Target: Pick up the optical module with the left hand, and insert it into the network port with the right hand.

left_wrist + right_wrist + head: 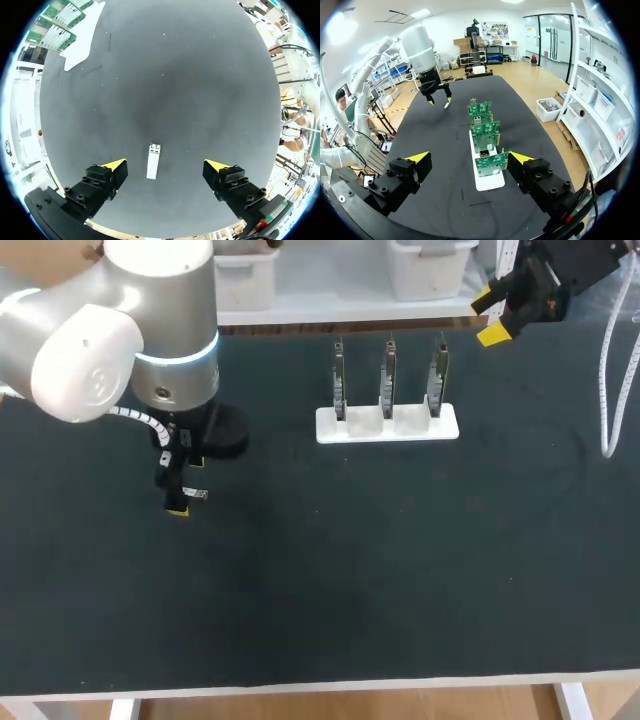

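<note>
A dark mat covers the table, and toward its far edge sits a white stand carrying three green circuit boards upright in a row. Well to the left of the stand, and nearer the front edge than it, the optical module, a small silver bar, lies flat on the mat. The left gripper hangs over it with its fingers spread wide, one yellow tip on each side of the module and neither touching it. The right gripper is just beyond the stand's right end, by the far edge, its fingers also wide apart and holding nothing. In its wrist view the stand and boards lie ahead of it, between the two tips, with the left gripper out past the stand's other end.
</note>
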You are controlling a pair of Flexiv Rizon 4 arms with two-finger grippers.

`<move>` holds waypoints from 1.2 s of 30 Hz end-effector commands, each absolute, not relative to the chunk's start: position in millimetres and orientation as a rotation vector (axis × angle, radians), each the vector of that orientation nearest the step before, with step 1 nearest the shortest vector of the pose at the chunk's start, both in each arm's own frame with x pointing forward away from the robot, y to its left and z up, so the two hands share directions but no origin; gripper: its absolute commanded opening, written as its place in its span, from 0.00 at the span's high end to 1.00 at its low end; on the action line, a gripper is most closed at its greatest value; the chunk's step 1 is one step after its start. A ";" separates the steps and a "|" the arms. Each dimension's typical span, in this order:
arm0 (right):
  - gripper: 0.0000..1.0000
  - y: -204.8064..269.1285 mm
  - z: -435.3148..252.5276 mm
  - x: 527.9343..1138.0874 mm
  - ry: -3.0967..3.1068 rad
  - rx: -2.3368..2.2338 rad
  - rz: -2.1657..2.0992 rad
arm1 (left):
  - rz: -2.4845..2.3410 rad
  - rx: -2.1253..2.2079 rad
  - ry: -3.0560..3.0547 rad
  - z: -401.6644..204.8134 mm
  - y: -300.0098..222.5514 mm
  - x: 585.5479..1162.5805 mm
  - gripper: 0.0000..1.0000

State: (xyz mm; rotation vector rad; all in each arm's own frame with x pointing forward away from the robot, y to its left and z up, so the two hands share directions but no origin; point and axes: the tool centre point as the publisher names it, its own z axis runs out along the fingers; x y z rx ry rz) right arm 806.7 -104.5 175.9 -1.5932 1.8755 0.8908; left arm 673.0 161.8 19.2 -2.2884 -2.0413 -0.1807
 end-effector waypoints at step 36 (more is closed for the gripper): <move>0.00 -104.3 176.5 803.7 1.878 -1.589 0.883 | -0.140 -2.201 -2.111 6.7 163.8 681.5 0.00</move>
